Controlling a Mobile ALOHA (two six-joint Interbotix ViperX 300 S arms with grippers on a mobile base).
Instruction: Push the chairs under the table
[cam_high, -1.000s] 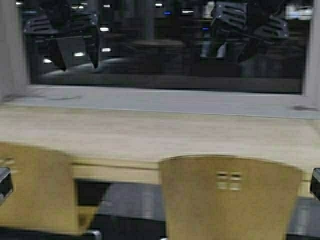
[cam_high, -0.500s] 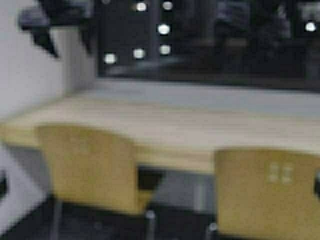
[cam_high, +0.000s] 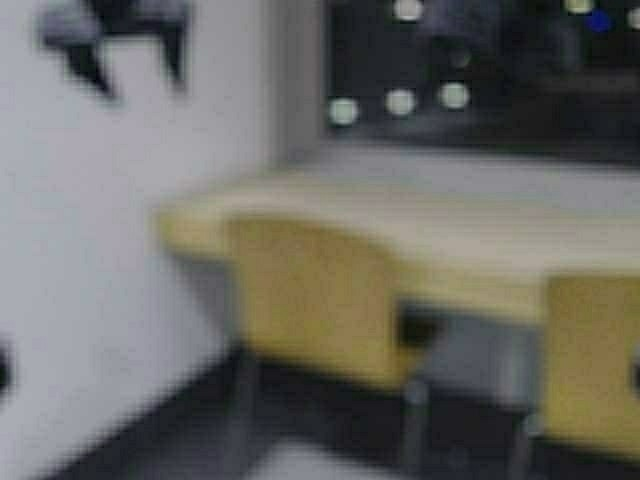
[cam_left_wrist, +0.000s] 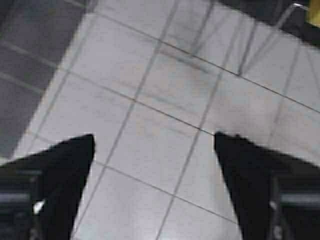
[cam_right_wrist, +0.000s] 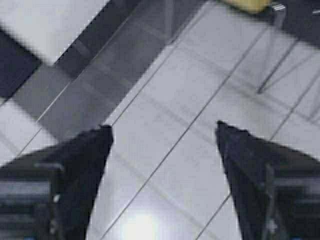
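Broadly, largest to smallest:

Wall (cam_high: 110, 260): pale grey, filling the left of the high view; the table's left end sits near it.

Window (cam_high: 480, 70): dark pane right behind the table, with round light spots reflected in it.

Table (cam_high: 480, 235): pale beige top with a yellowish front edge; its long axis runs left to right and slightly nearer, from its left end near the wall out past the right edge of the view.

Floor (cam_left_wrist: 165, 95): pale tiles with dark grout lines, seen under both grippers.

Chairs: 2 in view. Left chair (cam_high: 310, 300) is mustard yellow, its backrest facing the robot and its front pointing toward the table, tucked close against the table's front edge near its left end. Right chair (cam_high: 590, 360) is cut by the right edge, its backrest also toward the robot, just in front of the table.

Left gripper (cam_left_wrist: 154, 145): jaws spread wide, nothing between them, hanging over bare tile.

Right gripper (cam_right_wrist: 164, 135): jaws spread wide, empty, over tile near thin chrome chair legs (cam_right_wrist: 272, 70).
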